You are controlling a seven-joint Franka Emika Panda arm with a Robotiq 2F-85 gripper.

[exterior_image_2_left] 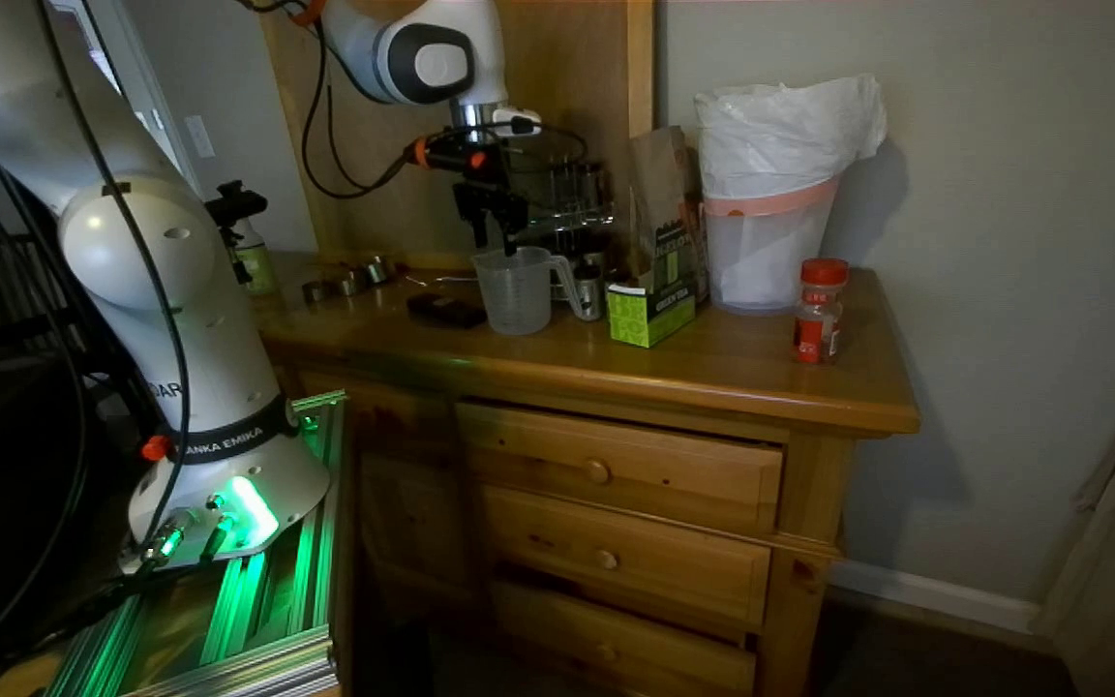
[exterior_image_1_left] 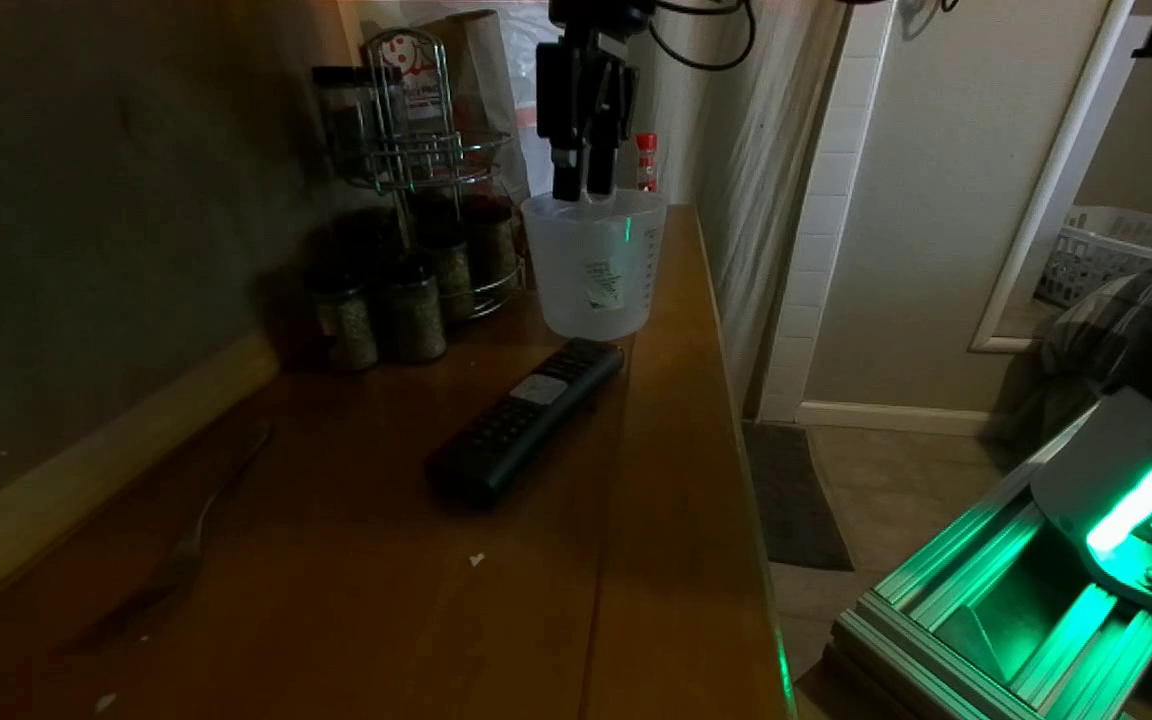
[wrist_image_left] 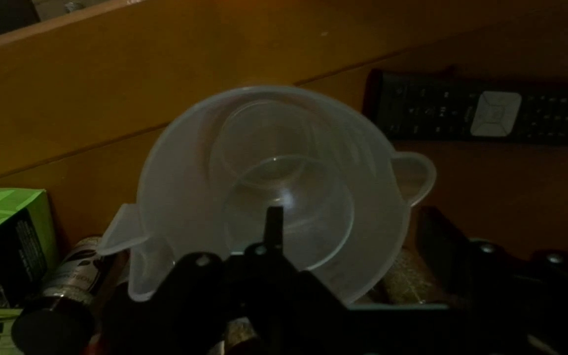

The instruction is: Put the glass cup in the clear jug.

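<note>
Glass cup (wrist_image_left: pixel 308 212), round and see-through, nests within the clear jug (exterior_image_1_left: pixel 576 290), whose translucent plastic flares toward the rim, as the black gripper (exterior_image_1_left: pixel 583 194) stands at the mouth, jaws apart. From where I stand, the wooden dresser (exterior_image_2_left: pixel 712 347) gleams orange-brown; a dark remote (exterior_image_1_left: pixel 516 432) lies near the jug, and plain grey wall (exterior_image_2_left: pixel 1022 242) rises behind a pink-banded bucket (exterior_image_2_left: pixel 761 257).

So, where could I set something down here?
Bare wood lies between the fork and the remote, also before the bin, between green box and red-capped jar. Crowded: around the clear jug, with remote, spice jars and end effector close.
</note>
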